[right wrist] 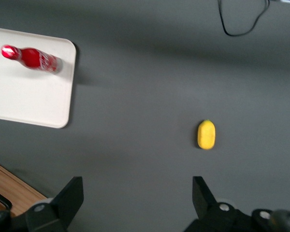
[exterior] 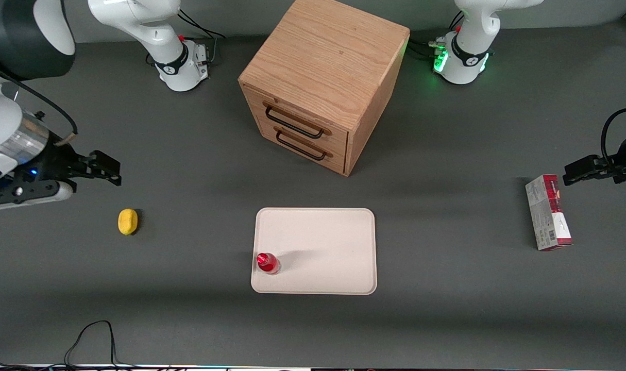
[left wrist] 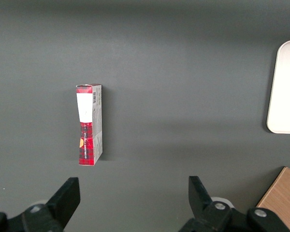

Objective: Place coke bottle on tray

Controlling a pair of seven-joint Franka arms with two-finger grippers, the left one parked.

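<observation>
The coke bottle, small and red with a red cap, stands upright on the cream-white tray, in the tray corner nearest the front camera at the working arm's end. It also shows in the right wrist view on the tray. My right gripper is open and empty, held above the bare table toward the working arm's end, well away from the tray. In the right wrist view its fingers are spread wide over grey table.
A yellow lemon-like lump lies on the table below and near the gripper. A wooden drawer cabinet stands farther from the front camera than the tray. A red-and-grey carton lies toward the parked arm's end. Cables trail at the front edge.
</observation>
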